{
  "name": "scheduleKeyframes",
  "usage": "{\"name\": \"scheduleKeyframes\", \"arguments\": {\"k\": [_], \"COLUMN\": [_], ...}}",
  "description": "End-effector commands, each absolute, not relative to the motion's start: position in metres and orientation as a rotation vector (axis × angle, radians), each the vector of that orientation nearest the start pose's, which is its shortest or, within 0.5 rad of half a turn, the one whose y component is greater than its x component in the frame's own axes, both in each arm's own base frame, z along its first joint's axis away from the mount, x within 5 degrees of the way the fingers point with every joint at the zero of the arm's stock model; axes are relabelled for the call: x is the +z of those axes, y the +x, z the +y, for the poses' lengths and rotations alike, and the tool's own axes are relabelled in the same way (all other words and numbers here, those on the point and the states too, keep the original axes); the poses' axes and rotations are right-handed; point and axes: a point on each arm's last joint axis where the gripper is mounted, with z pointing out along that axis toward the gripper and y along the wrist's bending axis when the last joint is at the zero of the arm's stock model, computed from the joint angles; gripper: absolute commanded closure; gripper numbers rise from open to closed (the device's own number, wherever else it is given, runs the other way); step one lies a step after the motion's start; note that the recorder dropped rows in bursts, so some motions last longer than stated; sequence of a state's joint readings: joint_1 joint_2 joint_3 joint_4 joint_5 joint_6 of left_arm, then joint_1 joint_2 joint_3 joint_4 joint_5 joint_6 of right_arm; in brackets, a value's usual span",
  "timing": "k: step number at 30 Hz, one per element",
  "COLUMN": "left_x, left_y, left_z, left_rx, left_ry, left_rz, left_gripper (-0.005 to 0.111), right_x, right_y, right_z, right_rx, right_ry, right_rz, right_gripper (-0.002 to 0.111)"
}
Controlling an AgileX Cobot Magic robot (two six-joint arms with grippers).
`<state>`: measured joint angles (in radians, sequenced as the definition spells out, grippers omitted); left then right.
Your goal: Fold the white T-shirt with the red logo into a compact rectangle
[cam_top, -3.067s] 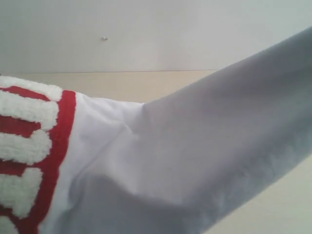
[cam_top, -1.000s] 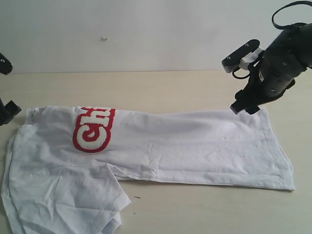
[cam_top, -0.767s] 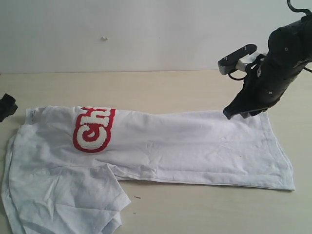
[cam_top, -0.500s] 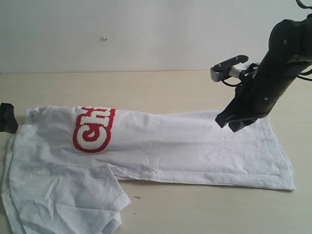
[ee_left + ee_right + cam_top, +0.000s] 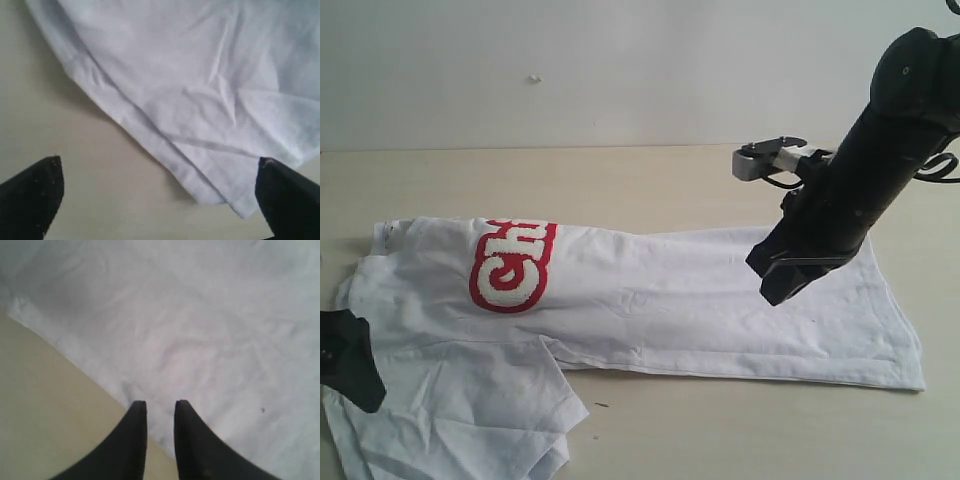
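Little weight, no stiffness: pinch the limp white T-shirt [image 5: 670, 300] at the edge just ahead of the spread jaws of your left gripper [image 5: 160, 200]. On your right gripper [image 5: 156, 432] the jaws stand almost together, empty.

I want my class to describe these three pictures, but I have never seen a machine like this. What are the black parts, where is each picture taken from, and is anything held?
It is a robot with two arms, each ending in a two-fingered tool. The wide picture comes from a camera off the arms; the other two come from cameras on the wrists. On the pale table lies a white T-shirt, partly folded, its red logo showing. The left tool is wide open above the shirt's edge. The right tool hovers over the cloth, fingers almost together. Neither holds anything.
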<state>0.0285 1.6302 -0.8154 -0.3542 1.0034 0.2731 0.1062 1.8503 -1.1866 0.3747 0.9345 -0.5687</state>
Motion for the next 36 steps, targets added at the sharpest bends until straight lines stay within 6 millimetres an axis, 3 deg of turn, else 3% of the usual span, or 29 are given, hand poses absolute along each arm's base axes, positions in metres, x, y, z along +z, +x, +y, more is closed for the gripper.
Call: {"name": "scheduleKeyframes", "arguments": {"k": [1,5,16,26,36], "left_x": [0.154,0.147,0.142,0.115,0.104], "left_y": [0.239,0.237,0.245,0.244,0.236], "left_z": [-0.026,-0.03,-0.022,-0.023,-0.038], "left_rx": [-0.596,-0.658,-0.497,-0.529,-0.835], "left_ry": [-0.043,-0.08,-0.075,-0.116,-0.109], "left_rz": [3.166,3.096,3.01,3.122,3.114], "left_gripper": [0.002,0.002,0.002,0.002,0.002], "right_x": [0.185,0.185,0.185,0.185,0.185], "right_y": [0.337,0.337,0.337,0.338,0.338], "right_z": [0.064,0.064,0.064,0.064,0.064], "right_rx": [0.456,0.461,0.462,0.458,0.456], "right_ry": [-0.743,-0.739,-0.744,-0.763,-0.761], "right_rz": [2.904,2.903,2.9,2.887,2.884], "right_gripper": [0.086,0.086,0.086,0.086,0.086]}}
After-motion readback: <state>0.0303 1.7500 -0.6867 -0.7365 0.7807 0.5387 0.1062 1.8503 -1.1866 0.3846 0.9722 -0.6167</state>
